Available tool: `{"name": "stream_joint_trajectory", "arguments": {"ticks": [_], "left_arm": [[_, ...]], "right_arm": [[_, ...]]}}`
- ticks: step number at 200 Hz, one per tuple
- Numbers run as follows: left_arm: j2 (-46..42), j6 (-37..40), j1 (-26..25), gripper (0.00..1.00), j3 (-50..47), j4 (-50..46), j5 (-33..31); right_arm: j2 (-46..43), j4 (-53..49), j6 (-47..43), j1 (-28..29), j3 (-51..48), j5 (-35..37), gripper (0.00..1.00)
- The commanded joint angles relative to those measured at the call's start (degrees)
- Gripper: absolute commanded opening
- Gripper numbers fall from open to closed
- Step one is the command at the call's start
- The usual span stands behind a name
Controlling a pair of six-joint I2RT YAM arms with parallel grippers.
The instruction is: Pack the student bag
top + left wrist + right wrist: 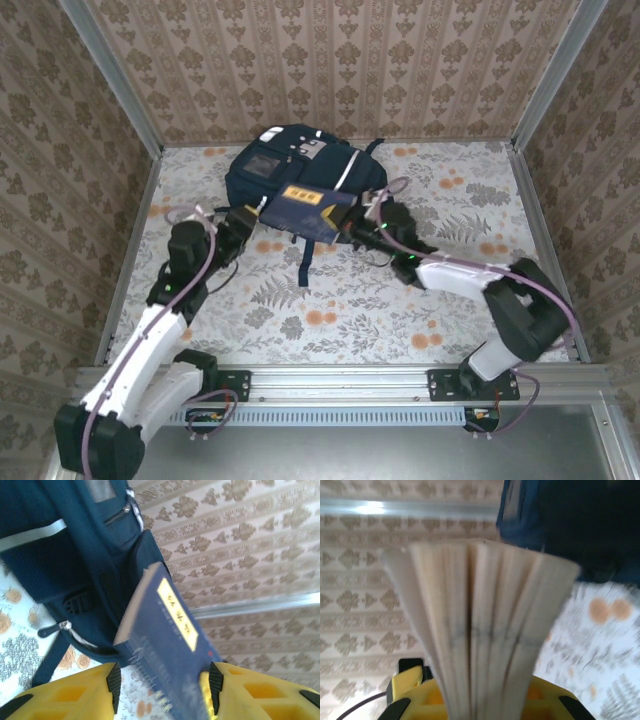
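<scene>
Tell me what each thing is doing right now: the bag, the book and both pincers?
student bag: lying flat on the table, front up.
book: held at the bag's near edge, mostly outside it.
left pincer: open, the book beyond its fingertips.
right pincer: shut on the book's page edge.

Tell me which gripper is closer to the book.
Right. The right gripper is shut on the book at its page edge; the left gripper is open, its fingers short of the opposite end.

A lab-style robot booth: aluminium frame posts (110,75), wallpapered panel walls (340,60), floral-print tabletop (350,310), mounting rail (340,380).
</scene>
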Motion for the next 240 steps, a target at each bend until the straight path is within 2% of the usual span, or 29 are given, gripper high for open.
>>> {"name": "stream_joint_trajectory", "arguments": {"ticks": [1,26,53,104,138,172,208,240], "left_arm": [[8.95,13.64,-2.13,0.55,10.36,-7.44,4.22],[21.88,23.95,-6.01,0.59,24.75,-13.55,5.01],[37.19,33.04,-9.62,0.62,41.88,-21.17,4.06],[64.88,41.59,-10.22,0.59,73.31,-32.75,5.37],[77.72,44.06,-10.05,0.56,86.72,-34.64,6.40],[85.55,41.21,-10.22,0.51,93.04,-32.85,12.22],[88.23,39.43,-10.44,0.46,92.36,-30.33,14.01],[88.61,40.45,-11.14,0.41,91.82,-29.87,13.95]], "right_arm": [[-9.00,-13.82,-9.72,-6.72,0.25,1.57,0.00],[-15.02,-24.27,-15.94,-14.61,0.46,3.49,0.00],[-21.63,-35.24,-23.51,-18.99,0.33,11.64,0.00],[-27.78,-40.68,-29.01,-23.42,-3.43,18.27,0.00],[-30.11,-42.04,-30.23,-25.91,-4.99,17.99,0.00],[-30.61,-42.86,-33.08,-26.63,-4.92,18.00,0.00],[-28.61,-41.17,-32.70,-28.73,-5.48,13.38,0.00],[-27.52,-39.74,-31.96,-29.77,-6.24,11.99,0.00]]}}
